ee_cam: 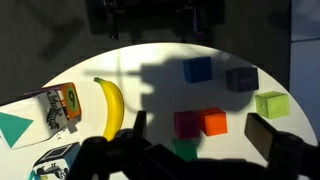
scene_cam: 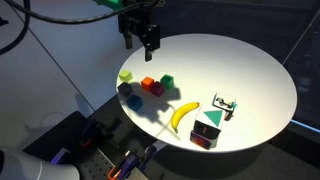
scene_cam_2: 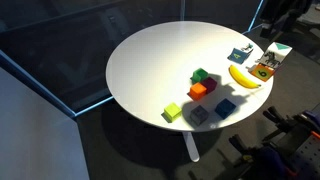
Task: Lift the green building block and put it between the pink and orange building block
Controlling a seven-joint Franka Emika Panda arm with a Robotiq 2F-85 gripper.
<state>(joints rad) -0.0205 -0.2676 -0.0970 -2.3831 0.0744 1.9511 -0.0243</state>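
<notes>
1. My gripper (scene_cam: 141, 43) hangs high above the table (scene_cam: 250, 70), with my fingers (ee_cam: 265, 138) apart and holding nothing. The green building block (ee_cam: 185, 150) sits on the table, half hidden beneath me in the wrist view, tight against the pink building block (ee_cam: 186, 123).
2. I judge that closeness to be the main risk: as I come down, one finger could land on pink or shove it.
3. Pink and the orange building block (ee_cam: 214, 122) look to be touching, so there is no gap to fill. Pressing green in could scatter both.
4. My own shadow lies over the cluster, so the block edges are hard to read.
5. A blue block (ee_cam: 197, 69), a grey block (ee_cam: 241, 78) and a yellow-green block (ee_cam: 271, 103) stand near the cluster. A banana (ee_cam: 110, 105) and a printed box (ee_cam: 62, 105) lie well apart from it, out of my way.
</notes>
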